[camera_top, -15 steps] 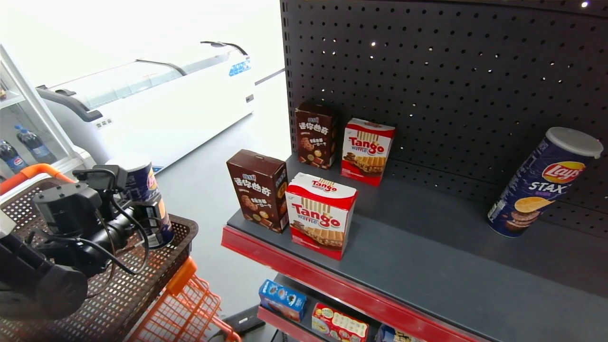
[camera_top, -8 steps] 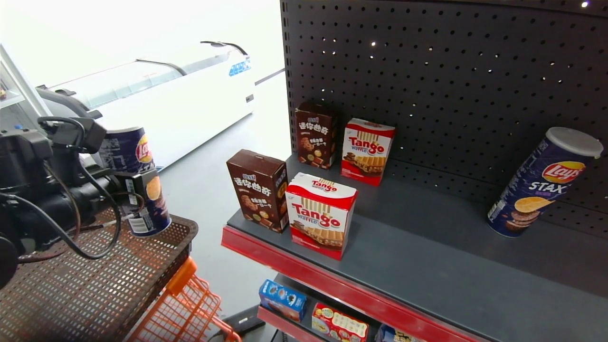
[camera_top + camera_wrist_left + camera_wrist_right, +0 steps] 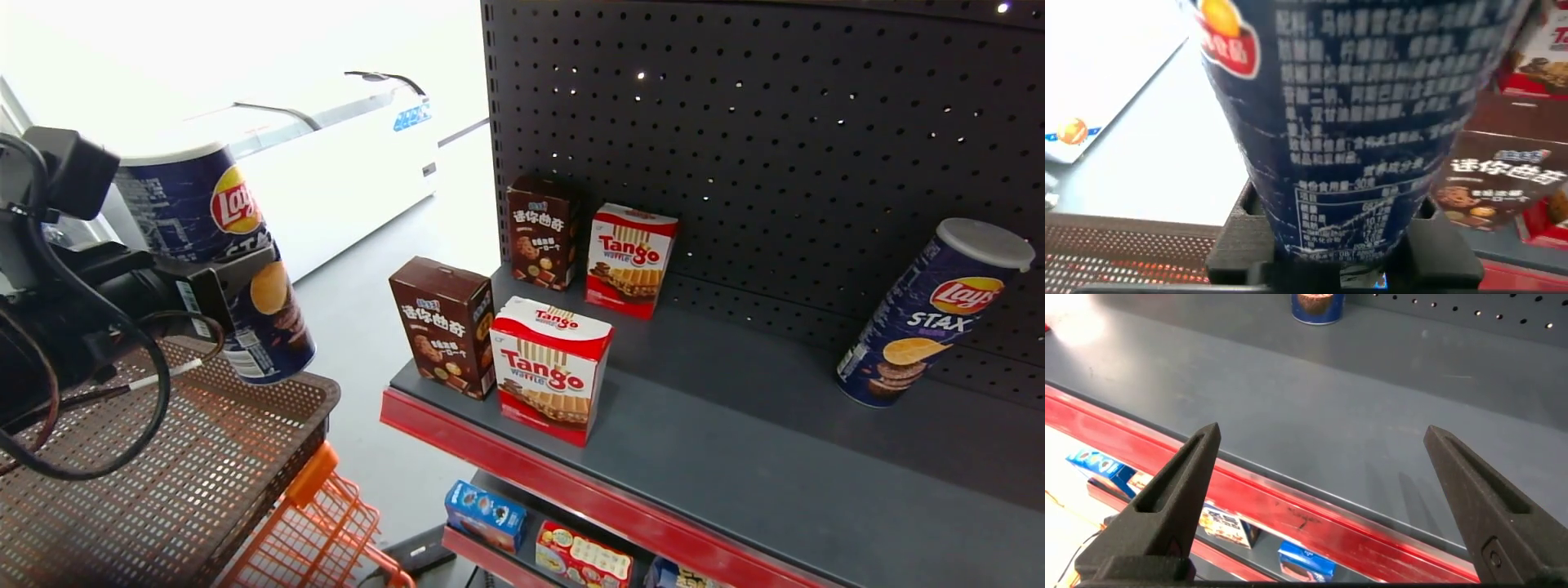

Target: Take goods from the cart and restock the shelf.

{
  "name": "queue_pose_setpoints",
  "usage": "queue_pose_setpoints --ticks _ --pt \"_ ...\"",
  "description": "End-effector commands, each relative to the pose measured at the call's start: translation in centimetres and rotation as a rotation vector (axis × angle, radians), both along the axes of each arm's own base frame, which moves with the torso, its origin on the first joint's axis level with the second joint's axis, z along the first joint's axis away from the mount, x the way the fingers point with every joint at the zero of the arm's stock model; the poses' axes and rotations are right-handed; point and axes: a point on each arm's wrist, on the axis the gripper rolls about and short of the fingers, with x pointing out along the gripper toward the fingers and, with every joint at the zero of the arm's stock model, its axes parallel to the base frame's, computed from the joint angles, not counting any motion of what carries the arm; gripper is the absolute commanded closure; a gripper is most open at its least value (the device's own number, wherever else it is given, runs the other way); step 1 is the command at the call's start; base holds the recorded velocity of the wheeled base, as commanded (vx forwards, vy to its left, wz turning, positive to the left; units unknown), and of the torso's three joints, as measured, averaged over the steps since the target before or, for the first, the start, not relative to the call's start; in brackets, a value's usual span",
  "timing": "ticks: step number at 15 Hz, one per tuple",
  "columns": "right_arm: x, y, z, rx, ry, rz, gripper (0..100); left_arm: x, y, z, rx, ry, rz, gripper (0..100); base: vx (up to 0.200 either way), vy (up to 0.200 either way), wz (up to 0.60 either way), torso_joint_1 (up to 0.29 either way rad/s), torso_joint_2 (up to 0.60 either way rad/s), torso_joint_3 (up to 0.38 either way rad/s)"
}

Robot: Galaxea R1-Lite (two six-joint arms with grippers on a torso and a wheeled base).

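Observation:
A dark blue chips can (image 3: 214,260) hangs tilted above the brown mesh cart basket (image 3: 204,457), left of the shelf. My left gripper (image 3: 233,286) is shut on its lower half. In the left wrist view the can (image 3: 1355,122) stands between the black fingers (image 3: 1237,241). The dark grey shelf (image 3: 735,441) with a red front edge carries brown and red snack boxes. A second chips can (image 3: 931,314) stands on the shelf at the right. My right gripper (image 3: 1331,514) is open, hovering in front of the shelf edge (image 3: 1282,502), with nothing between its fingers.
Two brown boxes (image 3: 445,327) and two red-white wafer boxes (image 3: 551,367) stand at the shelf's left end. The shelf's middle (image 3: 1372,408) is bare. A lower shelf holds small packs (image 3: 486,514). A white chest freezer (image 3: 310,163) stands behind the cart.
My left arm has lifted the chips can up and clear of the cart basket, closer to the head camera. Shelf goods have not moved.

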Motion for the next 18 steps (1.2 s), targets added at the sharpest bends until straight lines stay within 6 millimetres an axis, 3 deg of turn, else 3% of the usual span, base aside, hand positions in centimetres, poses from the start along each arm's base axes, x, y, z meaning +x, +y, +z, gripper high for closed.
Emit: queue_pose_setpoints --ticks 1,6,11,15,18 --pt "0.0 0.0 0.0 0.000 0.001 0.000 0 -1.4 -0.5 0.6 0.002 -0.032 -0.044 100 0.000 0.000 0.00 0.000 0.00 0.000" --pt "0.0 0.0 0.0 0.000 0.001 0.000 0 -2.7 -2.6 0.7 0.001 -0.045 -0.271 100 0.000 0.000 0.00 0.000 0.00 0.000" --pt "0.0 0.0 0.0 0.000 0.001 0.000 0 -4.0 -2.9 -0.8 -0.001 0.019 -0.356 100 0.000 0.000 0.00 0.000 0.00 0.000" --pt "0.0 0.0 0.0 0.000 0.001 0.000 0 -4.2 -3.5 -0.2 -0.012 -0.001 -0.408 100 0.000 0.000 0.00 0.000 0.00 0.000" --pt "0.0 0.0 0.0 0.000 0.001 0.000 0 -5.8 -4.5 -0.4 -0.018 0.001 -0.505 100 0.000 0.000 0.00 0.000 0.00 0.000"
